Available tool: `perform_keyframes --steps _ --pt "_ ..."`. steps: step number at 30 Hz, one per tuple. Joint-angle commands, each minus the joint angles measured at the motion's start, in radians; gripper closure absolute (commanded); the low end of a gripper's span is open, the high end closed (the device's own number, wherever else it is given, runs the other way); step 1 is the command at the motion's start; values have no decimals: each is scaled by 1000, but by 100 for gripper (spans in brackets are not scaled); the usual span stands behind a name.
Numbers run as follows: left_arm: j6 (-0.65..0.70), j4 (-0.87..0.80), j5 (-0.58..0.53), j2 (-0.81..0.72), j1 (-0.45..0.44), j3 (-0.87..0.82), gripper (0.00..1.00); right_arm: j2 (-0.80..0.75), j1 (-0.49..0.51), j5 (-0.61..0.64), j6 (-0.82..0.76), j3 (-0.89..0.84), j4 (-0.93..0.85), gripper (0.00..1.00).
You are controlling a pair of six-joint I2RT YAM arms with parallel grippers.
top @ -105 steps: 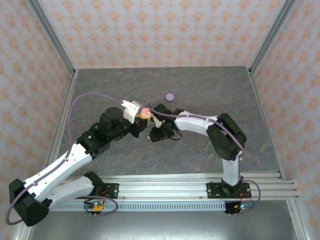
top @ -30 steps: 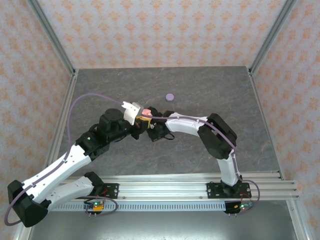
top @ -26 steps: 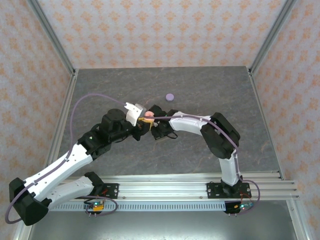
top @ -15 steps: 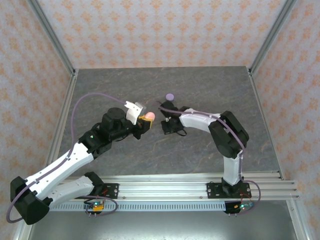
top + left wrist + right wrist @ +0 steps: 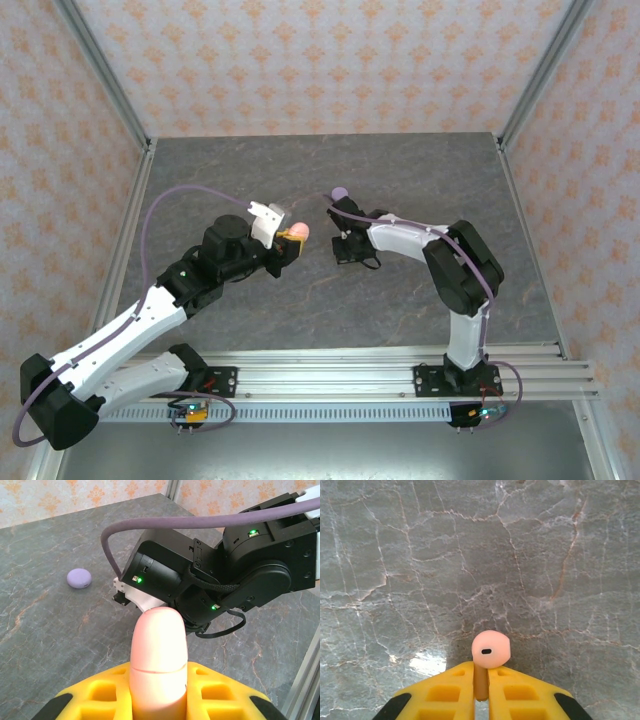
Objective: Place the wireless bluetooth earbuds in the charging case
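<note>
My left gripper (image 5: 159,692) is shut on a pale pink charging case (image 5: 159,650) and holds it upright above the table, its lid seam closed. From the top, the case (image 5: 296,233) sits at the left gripper (image 5: 287,240). My right gripper (image 5: 481,675) is shut on the stem of a pale pink earbud (image 5: 490,650), whose rounded head pokes out above the grey table. The right gripper's wrist (image 5: 348,245) hangs a short way right of the pink case, apart from it.
A small lilac round case (image 5: 79,578) lies closed on the marble-patterned table (image 5: 420,170), partly behind the right arm (image 5: 339,192) from the top. A purple cable (image 5: 180,192) loops over the left arm. Metal frame posts (image 5: 130,125) and patterned walls ring the table.
My right arm has pulled back to the right, away from the pink case, carrying the pink earbud. The left gripper has stayed almost in place with the case.
</note>
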Motion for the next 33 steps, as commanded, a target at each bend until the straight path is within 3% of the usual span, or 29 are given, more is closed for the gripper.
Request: perform_keyframes --steps 1,9,23,33 --pt "0 41 1 -5 3 28 90 -26 3 54 0 -23 -75 86" --pt "2 45 27 6 4 30 90 -43 -7 50 -4 -33 -82 80" --pt "14 37 58 27 4 31 90 -116 -10 10 -8 -18 -85 49" --pt "-2 66 101 101 4 33 90 -292 -78 -82 -21 -70 -71 45"
